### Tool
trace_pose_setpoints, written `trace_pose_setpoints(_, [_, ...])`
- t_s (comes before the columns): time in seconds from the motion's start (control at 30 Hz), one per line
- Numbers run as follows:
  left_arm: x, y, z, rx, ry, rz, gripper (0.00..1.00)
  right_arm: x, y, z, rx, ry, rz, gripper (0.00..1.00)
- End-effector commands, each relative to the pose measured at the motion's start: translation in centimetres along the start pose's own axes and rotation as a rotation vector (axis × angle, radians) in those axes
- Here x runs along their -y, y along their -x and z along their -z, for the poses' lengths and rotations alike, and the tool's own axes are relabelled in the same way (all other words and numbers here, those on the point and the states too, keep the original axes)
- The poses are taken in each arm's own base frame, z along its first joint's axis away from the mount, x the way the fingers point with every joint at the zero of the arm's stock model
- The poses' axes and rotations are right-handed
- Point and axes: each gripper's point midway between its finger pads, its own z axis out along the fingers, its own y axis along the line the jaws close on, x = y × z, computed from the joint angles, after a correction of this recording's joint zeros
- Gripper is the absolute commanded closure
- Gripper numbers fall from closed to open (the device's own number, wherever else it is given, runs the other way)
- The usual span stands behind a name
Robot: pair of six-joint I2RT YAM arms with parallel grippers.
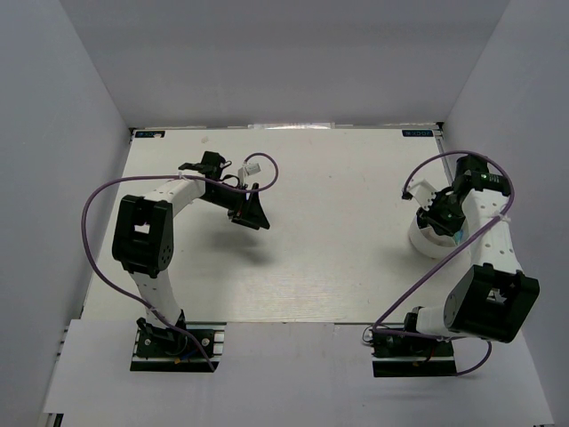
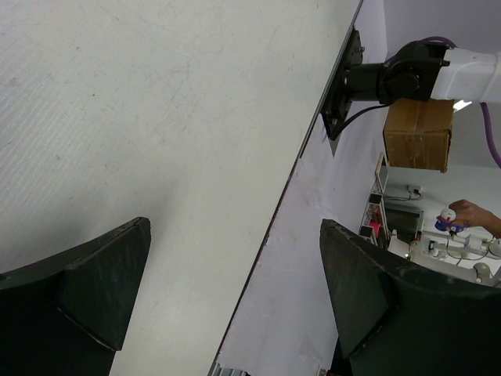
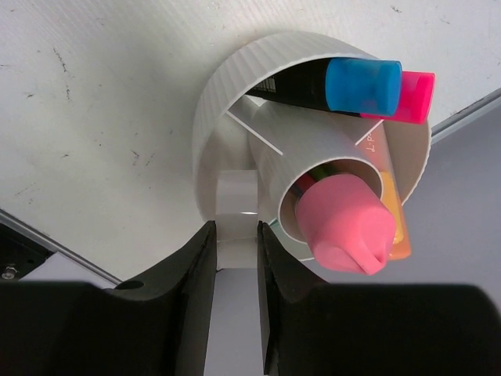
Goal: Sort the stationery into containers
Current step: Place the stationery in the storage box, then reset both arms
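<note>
- Right wrist: right claw (image 3: 236, 231) clenches a small white piece (image 3: 236, 196) at the rim of the cup (image 3: 227, 86); markers (image 3: 344, 227) inside.
- Above the table (image 2: 156, 94), left claw (image 2: 235, 227) gapes empty.

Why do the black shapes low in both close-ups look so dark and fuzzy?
Left wrist view: the left gripper's fingers sit too near the lens, soft, shadowed. Right wrist view: likewise the right gripper's fingers; the pink marker beyond is sharp.
</note>
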Motion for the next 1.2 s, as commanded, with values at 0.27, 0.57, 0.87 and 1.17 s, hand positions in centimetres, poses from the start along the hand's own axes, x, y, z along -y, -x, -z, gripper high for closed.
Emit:
trace_pose_setpoints(0.27, [1.1, 0.8, 0.8, 0.049, 0.015, -0.069, 0.02, 0.8, 0.5, 0.0, 0.01, 0.004, -0.006, 0.42])
trace_pose_setpoints(0.57, [0.9, 1.9, 1.6, 0.079, 0.109, -0.064, 0.02, 3.8, 6.3, 5.8, 0.203, -0.076, -0.047, 0.39])
trace_pose_setpoints(0.87, [-2.8, 7.5, 8.9, 0.328, 0.585, -0.029, 0.02, 9.3, 21.4, 12.1, 0.602, 0.003, -0.347, 0.23])
trace_pose_setpoints(1.17, [-5.1, 8.6, 16.5, 0.423, 0.955, -0.009, 0.02, 11.2, 27.9, 5.8, 0.683, 0.114, -0.55, 0.11])
